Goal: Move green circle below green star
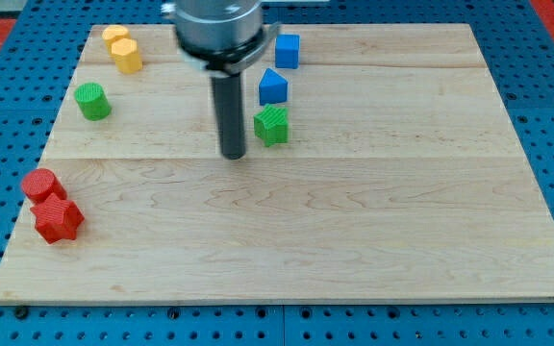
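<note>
The green circle (92,101) is a short green cylinder at the view's left, on the wooden board (354,231). The green star (271,125) sits near the board's middle top, just below a blue block. My tip (234,154) rests on the board just left of the green star, a small gap apart, slightly lower in the view. The green circle lies far to the tip's left and a little higher. The rod runs up from the tip to the arm's grey housing (217,29) at the view's top.
Two blue blocks (273,87) (288,50) stand above the green star. Two yellow blocks (127,56) (114,37) sit at the top left. A red cylinder (40,185) and a red star-like block (58,220) sit at the left edge, lower down.
</note>
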Action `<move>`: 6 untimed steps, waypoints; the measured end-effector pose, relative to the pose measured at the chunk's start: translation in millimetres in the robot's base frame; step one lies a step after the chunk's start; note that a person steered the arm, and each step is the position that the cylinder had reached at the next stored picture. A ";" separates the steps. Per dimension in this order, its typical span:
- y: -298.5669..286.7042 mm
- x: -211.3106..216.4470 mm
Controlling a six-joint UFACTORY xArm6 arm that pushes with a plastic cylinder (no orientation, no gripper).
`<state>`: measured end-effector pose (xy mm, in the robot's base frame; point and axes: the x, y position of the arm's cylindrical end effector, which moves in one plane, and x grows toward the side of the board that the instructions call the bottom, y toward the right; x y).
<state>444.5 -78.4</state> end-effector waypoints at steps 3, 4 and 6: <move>-225.8 -40.0; -222.5 -63.2; -148.0 -113.2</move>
<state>331.3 -226.3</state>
